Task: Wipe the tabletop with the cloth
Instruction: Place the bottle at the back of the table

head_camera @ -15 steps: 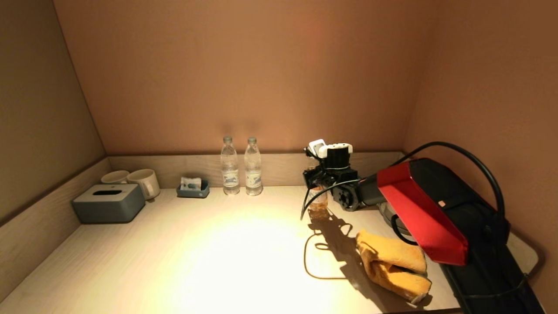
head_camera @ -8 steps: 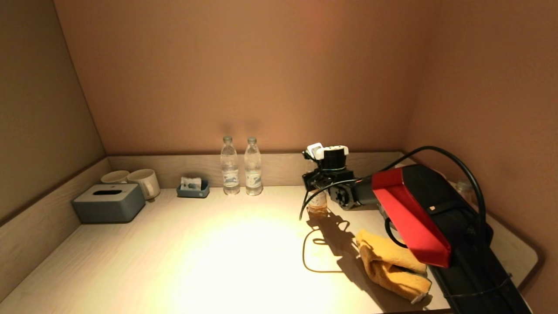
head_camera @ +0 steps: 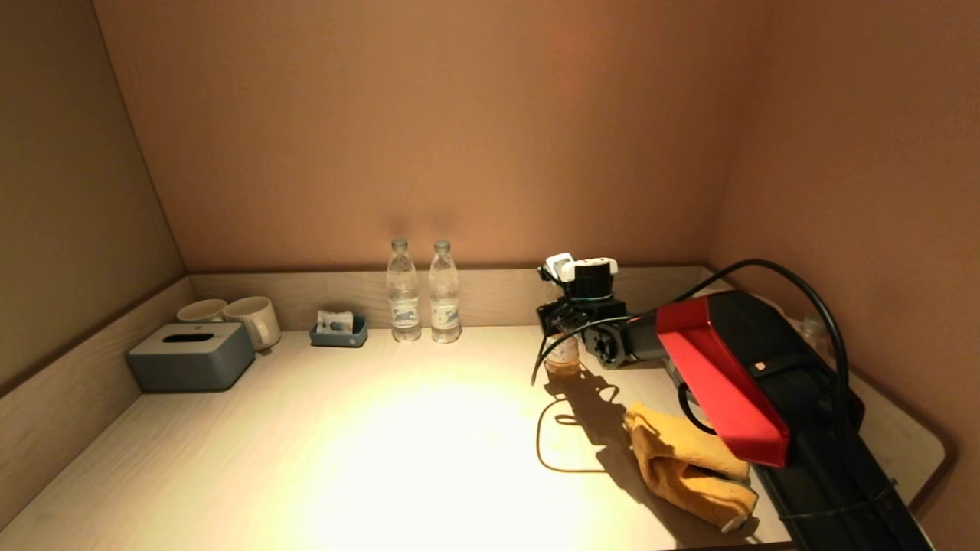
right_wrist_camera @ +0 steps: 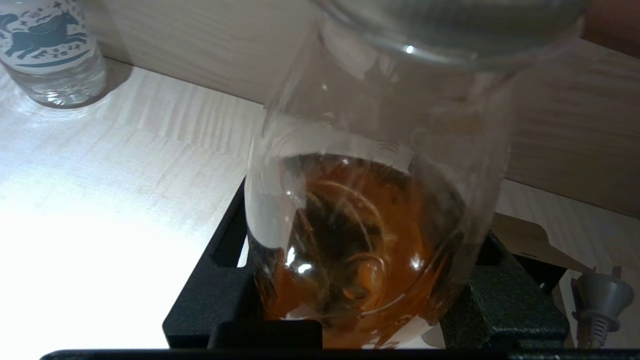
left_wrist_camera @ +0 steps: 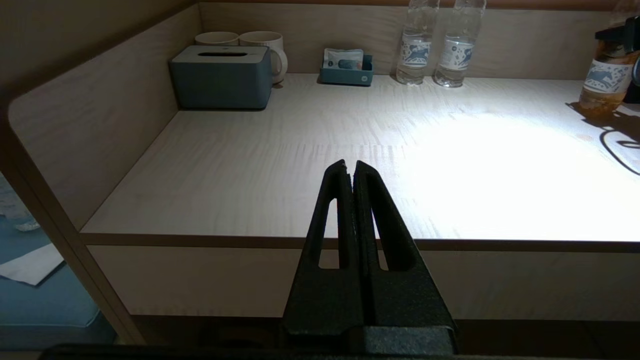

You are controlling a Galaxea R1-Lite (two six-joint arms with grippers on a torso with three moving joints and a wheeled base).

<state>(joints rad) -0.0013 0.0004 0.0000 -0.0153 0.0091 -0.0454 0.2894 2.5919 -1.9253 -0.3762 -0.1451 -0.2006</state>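
A crumpled yellow cloth [head_camera: 689, 467] lies on the light wooden tabletop [head_camera: 383, 428] at the front right, beside my right arm. My right gripper [head_camera: 564, 321] is at the back right, shut on a clear bottle with amber liquid [head_camera: 563, 356]. In the right wrist view the bottle [right_wrist_camera: 370, 200] fills the space between the black fingers [right_wrist_camera: 215, 290]. No gripper touches the cloth. My left gripper [left_wrist_camera: 350, 167] is shut and empty, held before the table's front edge; it is out of the head view.
Two water bottles [head_camera: 403, 295] [head_camera: 444, 295] stand at the back wall. A grey tissue box [head_camera: 191, 356], two mugs [head_camera: 253, 320] and a small blue tray [head_camera: 339, 330] sit at the back left. A black cable [head_camera: 551, 428] hangs near the cloth. Walls enclose three sides.
My right arm has drawn back and down a little, shifting the amber bottle slightly toward the back right. The cloth and the left gripper have not moved.
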